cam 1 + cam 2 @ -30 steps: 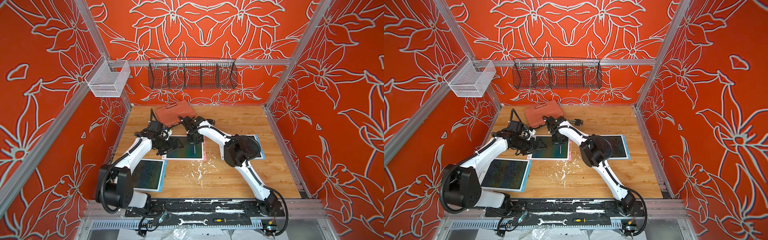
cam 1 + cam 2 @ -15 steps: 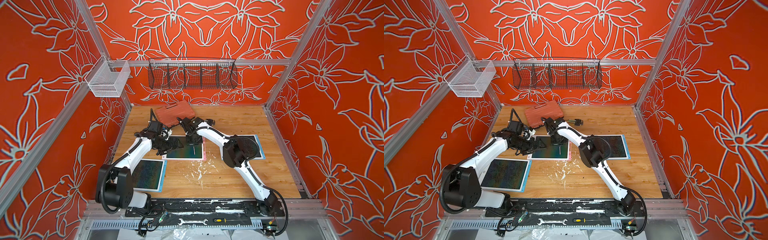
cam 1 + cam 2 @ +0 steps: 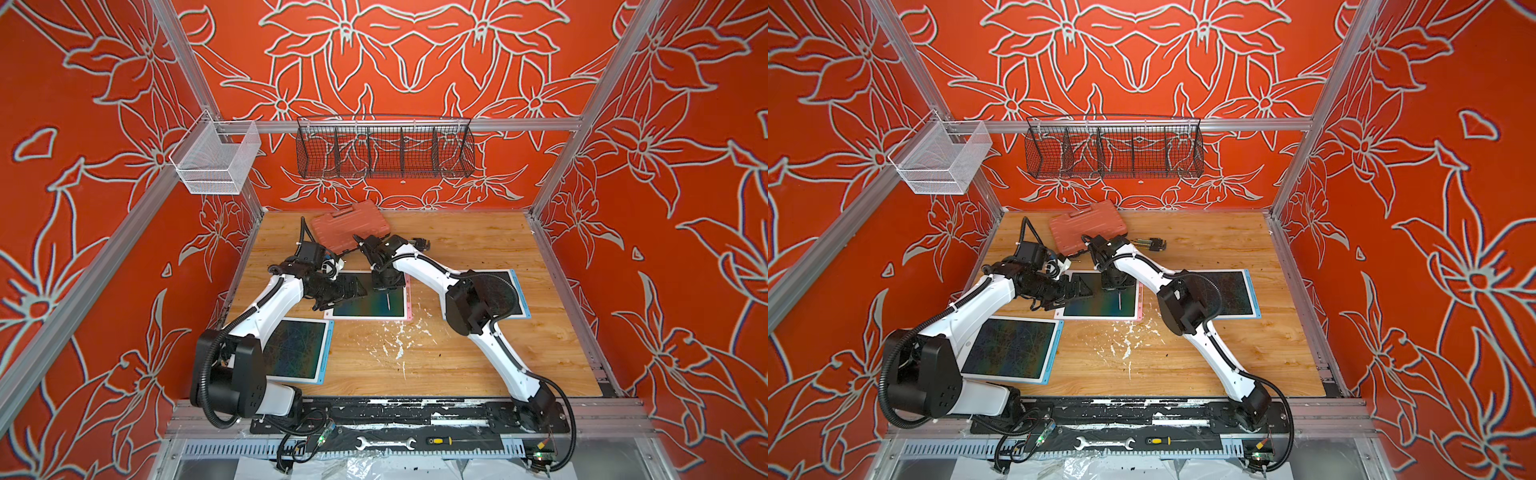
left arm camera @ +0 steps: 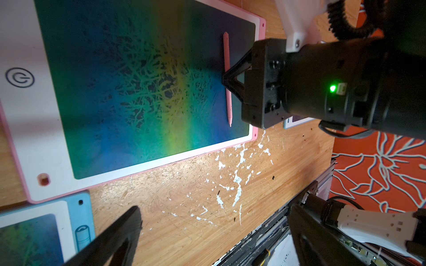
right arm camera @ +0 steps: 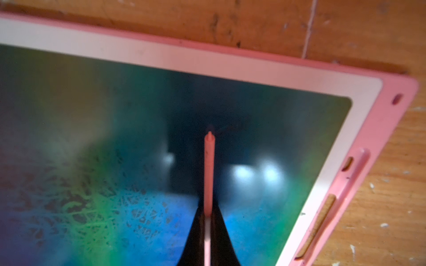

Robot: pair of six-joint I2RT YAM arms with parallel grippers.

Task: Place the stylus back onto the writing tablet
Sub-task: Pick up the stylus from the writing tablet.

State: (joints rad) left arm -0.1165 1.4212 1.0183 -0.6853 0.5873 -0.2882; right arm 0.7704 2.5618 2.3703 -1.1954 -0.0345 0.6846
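Note:
The pink stylus point(image 5: 209, 172) lies crossways on the dark rainbow screen of the pink-framed writing tablet point(image 5: 92, 138), near the tablet's right edge. My right gripper point(image 5: 208, 214) is shut on the stylus' middle, fingers pointing down at the screen. In the left wrist view the stylus point(image 4: 227, 69) looks flat against the tablet point(image 4: 115, 92), pinched by the right gripper point(image 4: 224, 79). Both top views show the stylus point(image 3: 388, 300) point(image 3: 1119, 300) on the tablet point(image 3: 365, 305) point(image 3: 1096, 305). My left gripper point(image 3: 345, 291) point(image 4: 214, 208) hovers open and holds nothing over the tablet's left edge.
A blue-framed tablet point(image 3: 299, 349) lies at front left, another point(image 3: 503, 291) under the right arm's elbow. A red tool case point(image 3: 349, 226) and hex keys point(image 3: 419, 243) sit at the back. White flecks point(image 3: 399, 336) mark the wooden table. Wire baskets point(image 3: 384, 151) hang on the back wall.
The right arm has edged slightly left, the stylus still in its grip over the tablet. The left arm has not moved.

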